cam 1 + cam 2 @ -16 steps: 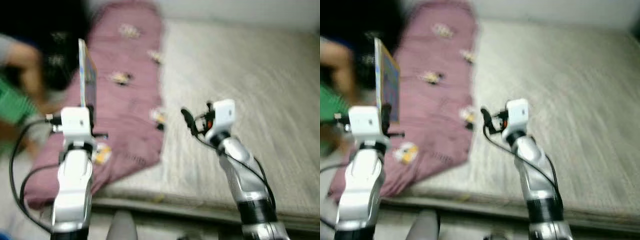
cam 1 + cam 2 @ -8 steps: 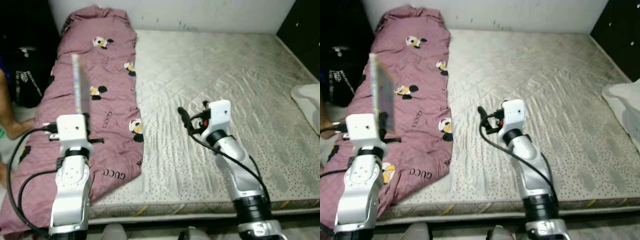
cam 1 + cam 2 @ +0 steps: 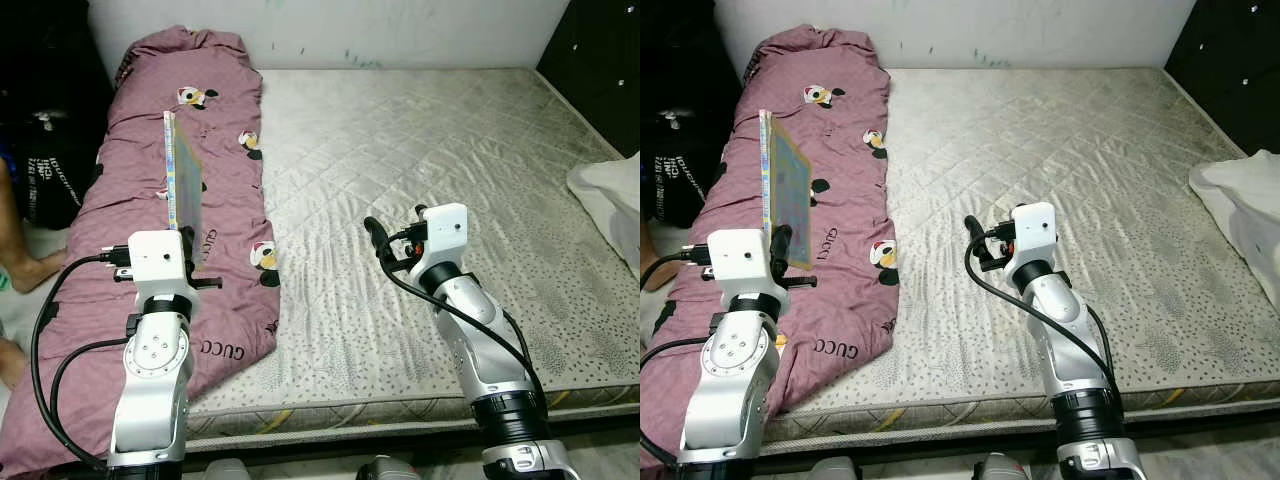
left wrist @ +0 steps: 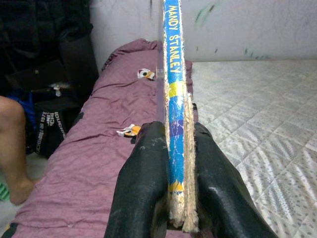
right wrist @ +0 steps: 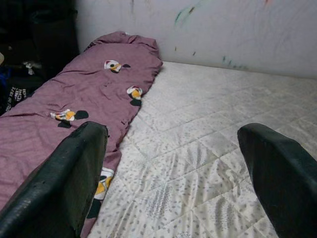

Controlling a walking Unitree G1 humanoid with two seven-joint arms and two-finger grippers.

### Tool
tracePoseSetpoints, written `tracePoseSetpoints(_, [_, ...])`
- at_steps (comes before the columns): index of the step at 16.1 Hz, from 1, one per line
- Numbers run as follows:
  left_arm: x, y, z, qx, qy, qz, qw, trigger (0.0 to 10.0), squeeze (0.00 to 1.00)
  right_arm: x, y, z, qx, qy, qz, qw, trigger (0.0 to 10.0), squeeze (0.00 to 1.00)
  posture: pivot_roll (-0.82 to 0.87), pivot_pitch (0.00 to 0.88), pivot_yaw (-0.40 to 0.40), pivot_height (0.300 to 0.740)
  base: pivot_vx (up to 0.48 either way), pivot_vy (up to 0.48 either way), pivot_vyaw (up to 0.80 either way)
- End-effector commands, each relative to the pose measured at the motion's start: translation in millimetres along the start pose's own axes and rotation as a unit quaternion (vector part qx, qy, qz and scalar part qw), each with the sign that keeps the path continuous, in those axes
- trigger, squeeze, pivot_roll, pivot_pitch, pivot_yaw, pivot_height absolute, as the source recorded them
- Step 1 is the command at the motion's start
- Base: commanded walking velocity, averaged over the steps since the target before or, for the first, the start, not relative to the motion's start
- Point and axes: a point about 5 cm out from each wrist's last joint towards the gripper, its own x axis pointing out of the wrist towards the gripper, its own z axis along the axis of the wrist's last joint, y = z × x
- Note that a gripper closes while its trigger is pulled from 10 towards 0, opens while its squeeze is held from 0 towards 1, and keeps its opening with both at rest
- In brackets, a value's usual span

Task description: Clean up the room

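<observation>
**A:** Book point(image 4: 177, 99) first: where is it, and what has hold of it?

**B:** It stands upright on its edge in the left gripper point(image 4: 174, 148), out over the purple quilt point(image 3: 215, 160) at about 10 o'clock from the middle of the head view. Both black fingers point(image 4: 143, 183) are pressed flat against the covers near the bottom of the spine, so the claw is clamped on it. The spine reads "Mandy Stanley".

**A:** How would you expect it to handle?

**B:** Thin and light, I'd judge, with stiff board covers. The page block looks worn and fuzzy at the bottom edge, so it is not delicate, but glossy covers could slide between the pads. Held low at one end, the tall part above may lever and tip if the arm swings fast.

**A:** Better place to grip?

**B:** Near the spine, as now, where it is stiffest; a hold further up toward the middle would steady it.

**A:** And the other arm?

**B:** The right gripper point(image 3: 385, 245) hovers over the bare mattress point(image 3: 450, 140) just right of the middle, its two fingers spread wide and holding nothing. A white cloth point(image 3: 610, 195) lies at 3 o'clock, and a person's leg point(image 3: 25, 255) is at 9.
</observation>
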Motion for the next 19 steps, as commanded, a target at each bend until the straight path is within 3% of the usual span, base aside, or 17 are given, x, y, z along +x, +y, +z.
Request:
tracePoseSetpoints(1, [2.6,-0.7,6.6,-0.005,-0.02,-0.004,1.0,10.0,0.0,0.9,-2.3,1.9,-0.004,-0.004,-0.003,1.0,10.0,0.0,0.0,0.0,-0.015,0.74,0.0,-0.24,0.0])
tracePoseSetpoints(19, [3.9,-3.9,7.3,-0.016,-0.023,-0.006,1.0,10.0,0.0,0.4,-4.0,-1.4,-0.011,0.0,-0.001,1.0,10.0,0.0,0.0,0.0,-0.021,0.74,0.0,-0.293,0.0])
